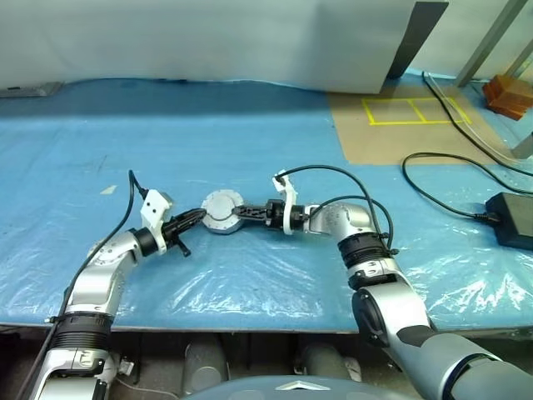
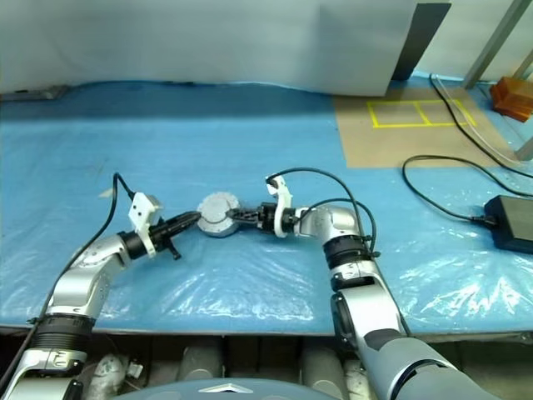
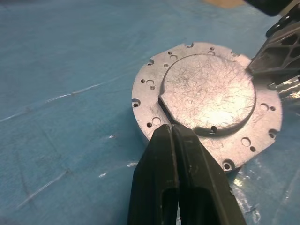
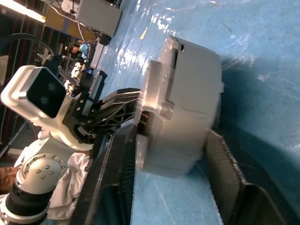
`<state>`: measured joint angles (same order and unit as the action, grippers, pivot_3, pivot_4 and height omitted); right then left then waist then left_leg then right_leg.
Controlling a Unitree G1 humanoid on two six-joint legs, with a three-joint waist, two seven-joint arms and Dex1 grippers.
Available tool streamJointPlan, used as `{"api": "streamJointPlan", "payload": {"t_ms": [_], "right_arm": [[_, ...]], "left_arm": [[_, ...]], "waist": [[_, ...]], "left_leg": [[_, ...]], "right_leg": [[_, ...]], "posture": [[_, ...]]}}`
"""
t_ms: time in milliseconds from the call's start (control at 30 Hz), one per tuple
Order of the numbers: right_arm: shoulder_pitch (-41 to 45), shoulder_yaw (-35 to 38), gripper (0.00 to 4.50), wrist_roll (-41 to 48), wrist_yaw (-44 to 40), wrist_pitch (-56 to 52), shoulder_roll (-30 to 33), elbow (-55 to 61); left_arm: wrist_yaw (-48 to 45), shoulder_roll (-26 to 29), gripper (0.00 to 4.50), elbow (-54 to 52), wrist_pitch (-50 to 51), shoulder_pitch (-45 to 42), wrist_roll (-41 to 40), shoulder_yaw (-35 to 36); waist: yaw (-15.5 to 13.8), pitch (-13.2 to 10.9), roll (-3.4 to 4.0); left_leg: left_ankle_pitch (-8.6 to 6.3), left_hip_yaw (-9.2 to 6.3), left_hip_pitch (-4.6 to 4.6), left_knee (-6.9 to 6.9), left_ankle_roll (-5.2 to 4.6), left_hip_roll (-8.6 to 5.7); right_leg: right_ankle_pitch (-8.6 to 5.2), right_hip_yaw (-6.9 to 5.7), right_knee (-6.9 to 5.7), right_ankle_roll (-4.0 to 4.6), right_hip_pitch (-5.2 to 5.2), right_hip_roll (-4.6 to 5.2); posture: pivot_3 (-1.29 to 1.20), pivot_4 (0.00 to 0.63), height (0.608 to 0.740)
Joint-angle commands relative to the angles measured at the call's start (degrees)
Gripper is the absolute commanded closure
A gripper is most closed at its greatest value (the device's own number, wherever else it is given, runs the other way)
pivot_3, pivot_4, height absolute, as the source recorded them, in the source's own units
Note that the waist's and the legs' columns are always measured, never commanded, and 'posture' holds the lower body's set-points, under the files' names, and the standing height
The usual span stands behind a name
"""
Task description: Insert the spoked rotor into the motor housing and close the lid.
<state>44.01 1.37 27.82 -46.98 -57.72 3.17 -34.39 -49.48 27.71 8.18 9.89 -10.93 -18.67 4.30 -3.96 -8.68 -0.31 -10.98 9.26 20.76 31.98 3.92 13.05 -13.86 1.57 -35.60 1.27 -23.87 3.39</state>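
The left claw [image 3: 174, 140] is sitting pinched fully together, its smooth black fingertips resting on the flat top of the lid [image 3: 208, 93] and holding nothing. The right claw [image 4: 173, 154] is reaching in from the opposite side, its ribbed black fingers [image 4: 115, 154] standing partly apart and straddling the motor housing [image 4: 187, 103]; whether they are gripping its wall, I cannot tell. The lid is lying on the housing: a round, pale-grey metal cap with a scratched, raised centre disc and a rim dotted with small holes. The squat round assembly is sitting between both claws on the surface [image 1: 250, 125], which is covered in crinkled blue plastic sheeting.
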Motion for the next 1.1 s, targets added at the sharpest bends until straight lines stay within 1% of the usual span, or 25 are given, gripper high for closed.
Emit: {"api": "streamJointPlan", "payload": {"t_ms": [33,233,400,467,567,633,767,833,933,1033,1100], "right_arm": [[-0.8,-1.3,3.24,1.4,-1.8,-1.6,-0.9,2.3],[-1.3,-2.7,3.28,0.9,-2.2,-1.7,-1.6,3.9],[-0.7,-1.2,3.28,0.7,-0.6,-1.2,-2.1,1.7],[-0.3,-0.5,3.28,0.2,0.9,-1.2,-2.2,0.5],[0.4,1.5,3.28,1.2,1.5,-2.4,-2.0,-0.8],[0.8,2.5,3.28,1.8,1.7,-3.0,-1.9,-1.4],[1.4,5.5,3.28,4.6,1.0,-6.2,-1.6,-1.5],[1.9,7.4,3.28,6.0,1.4,-7.3,-1.7,-1.6],[2.9,11.1,3.28,10.4,0.9,-9.8,-2.0,2.5],[3.0,11.6,3.28,12.9,0.3,-10.4,-2.6,8.6],[3.2,12.1,3.28,14.4,0.7,-11.3,-3.0,10.5]], "left_arm": [[-0.1,-0.3,4.39,-0.3,0.4,0.0,0.7,-1.4],[-0.1,-0.1,4.39,-0.4,0.4,0.0,0.6,-1.2],[-0.2,-0.1,4.39,-2.5,0.7,0.4,-0.4,-0.5],[-0.2,-0.2,4.39,-6.6,2.4,0.3,-3.7,1.4],[-0.1,0.9,4.39,-14.7,9.8,-0.6,-13.4,7.1],[0.7,2.1,4.39,-17.3,13.1,-1.4,-17.7,10.3],[3.5,4.5,4.39,-16.7,19.0,-3.1,-25.0,17.3],[4.2,5.7,4.39,-16.4,22.6,-2.3,-27.0,18.4],[3.5,6.1,4.39,-16.0,25.7,3.2,-27.3,18.0],[2.8,3.9,3.82,-17.1,29.7,8.4,-31.4,18.0],[2.2,2.9,3.16,-18.8,30.8,11.1,-32.4,17.0]], "waist": [[0.0,0.0,0.01],[0.0,0.0,0.01],[0.1,0.0,0.01],[0.1,0.0,0.00],[0.2,-0.1,-0.10],[0.2,-0.1,-0.14],[0.3,-0.1,-0.09],[0.1,-0.1,-0.09],[0.0,-0.2,-0.11],[-0.1,-0.3,-0.21],[-0.1,-0.3,-0.28]], "left_leg": [[0.00,0.00,0.03,0.00,0.00,0.01],[0.00,-0.01,0.09,-0.01,0.00,0.00],[0.00,-0.01,0.10,-0.02,0.01,0.01],[0.00,0.00,0.12,-0.03,0.01,0.04],[0.00,0.00,0.27,-0.03,0.01,0.10],[0.00,0.00,0.36,-0.01,0.02,0.17],[-0.01,0.01,0.33,-0.02,0.03,0.20],[-0.05,0.02,0.36,-0.02,0.10,0.20],[-0.09,0.02,0.45,-0.11,0.17,0.17],[-0.10,-0.01,0.67,-0.16,0.20,0.26],[-0.11,-0.01,0.79,-0.14,0.22,0.39]], "right_leg": [[0.00,-0.02,0.01,0.00,-0.01,0.00],[-0.01,-0.02,0.03,0.02,-0.05,0.01],[-0.02,-0.01,0.03,0.03,-0.08,-0.01],[-0.02,-0.02,0.04,0.03,-0.10,-0.03],[0.01,-0.02,0.02,0.00,-0.24,-0.09],[0.08,-0.06,-0.01,-0.08,-0.31,-0.15],[0.07,-0.04,-0.01,-0.06,-0.32,-0.23],[0.08,-0.04,0.04,-0.08,-0.33,-0.23],[0.09,-0.07,0.19,-0.11,-0.34,-0.22],[0.10,-0.18,0.28,-0.11,-0.48,-0.29],[0.09,-0.28,0.30,-0.10,-0.54,-0.37]], "posture": [[0.00,0.150,0.740],[0.00,0.150,0.740],[0.00,0.150,0.740],[0.00,0.150,0.740],[0.00,0.150,0.740],[0.00,0.150,0.740],[0.00,0.150,0.740],[0.00,0.150,0.740],[0.00,0.150,0.740],[0.00,0.150,0.740],[0.00,0.150,0.740]]}}
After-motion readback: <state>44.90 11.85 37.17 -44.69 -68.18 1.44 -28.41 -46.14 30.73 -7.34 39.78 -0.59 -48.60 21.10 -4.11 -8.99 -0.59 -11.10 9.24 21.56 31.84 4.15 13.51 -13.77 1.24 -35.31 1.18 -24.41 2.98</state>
